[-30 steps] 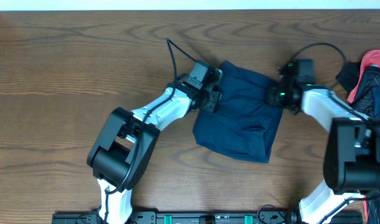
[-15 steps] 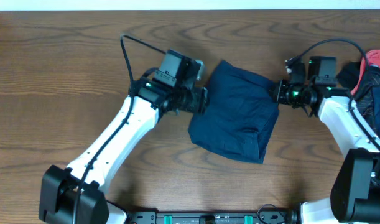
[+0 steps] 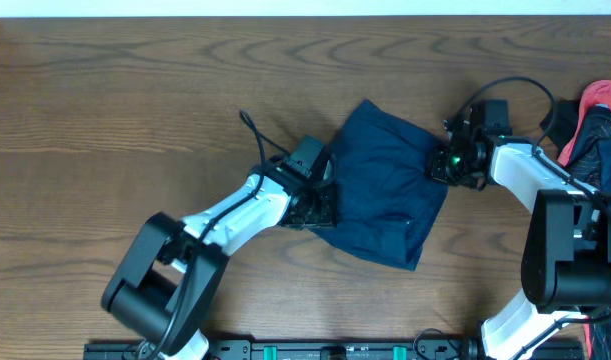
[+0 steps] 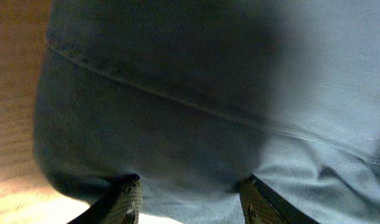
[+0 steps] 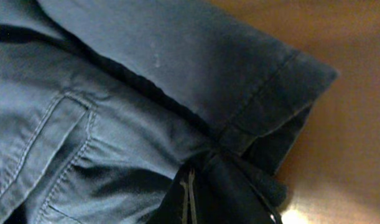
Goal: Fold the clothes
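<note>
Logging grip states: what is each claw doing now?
Left claw: open, over the dark navy blue fabric shorts.
Right claw: closed, pinching the shorts' edge.

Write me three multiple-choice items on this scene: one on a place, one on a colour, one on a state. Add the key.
1. Where on the table does the red garment lie?
A. far left edge
B. far right edge
C. centre

2. What colour are the shorts?
A. navy
B. white
C. yellow

3. How stand the fingers of the left claw?
A. shut tight
B. out of view
C. apart, over cloth

Key:
1. B, the overhead view shows it at the right edge.
2. A, both wrist views show dark blue cloth.
3. C, the left wrist view shows a wide gap between the two fingers.
</note>
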### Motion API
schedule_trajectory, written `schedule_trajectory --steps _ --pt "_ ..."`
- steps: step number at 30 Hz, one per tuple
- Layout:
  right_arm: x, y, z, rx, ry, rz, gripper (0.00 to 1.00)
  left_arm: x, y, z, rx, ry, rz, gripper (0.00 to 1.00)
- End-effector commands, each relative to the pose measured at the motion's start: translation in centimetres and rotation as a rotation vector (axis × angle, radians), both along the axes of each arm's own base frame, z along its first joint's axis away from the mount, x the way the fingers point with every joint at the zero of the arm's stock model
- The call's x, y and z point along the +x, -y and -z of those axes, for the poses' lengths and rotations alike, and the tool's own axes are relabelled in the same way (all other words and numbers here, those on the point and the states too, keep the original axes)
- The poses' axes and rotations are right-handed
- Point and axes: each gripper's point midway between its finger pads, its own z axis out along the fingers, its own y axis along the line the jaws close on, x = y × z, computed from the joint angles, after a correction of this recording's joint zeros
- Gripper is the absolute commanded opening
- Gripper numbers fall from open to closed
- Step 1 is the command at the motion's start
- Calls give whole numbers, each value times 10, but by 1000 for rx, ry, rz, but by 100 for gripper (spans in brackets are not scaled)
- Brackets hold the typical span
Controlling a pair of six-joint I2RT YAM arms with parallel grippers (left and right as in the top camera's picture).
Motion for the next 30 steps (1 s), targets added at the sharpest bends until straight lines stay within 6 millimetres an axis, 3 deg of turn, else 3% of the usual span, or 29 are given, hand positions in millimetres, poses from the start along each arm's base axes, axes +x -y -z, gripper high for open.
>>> schedule_trajectory --steps 1,4,8,11,14,17,20,23,26,30 --pt "-33 2 21 -16 -175 97 1 9 -14 20 19 -33 -92 52" --pt "-45 3 23 -25 -229 108 1 51 -28 20 -14 63 -182 52" --pt "-55 4 24 -35 -272 118 1 118 -47 -10 -166 202 -333 52" --pt "-57 4 20 -36 -273 106 1 144 -47 -49 -365 227 -327 52" --pt "-53 -3 6 0 -218 37 1 157 -55 -83 -502 235 -304 52" --pt "-49 -22 -25 107 -127 -49 2 150 -71 -97 -565 180 -319 53" --pt "-39 -26 -54 119 -13 -82 2 122 -77 -83 -539 42 -323 59" --pt "-27 -27 -72 109 81 -93 4 93 -71 -70 -491 -27 -245 62" --pt "-14 -32 -73 90 139 -110 10 65 -61 -58 -426 -82 -160 68" --pt "-11 -41 -53 65 113 -136 22 32 -56 -29 -237 -138 -108 73"
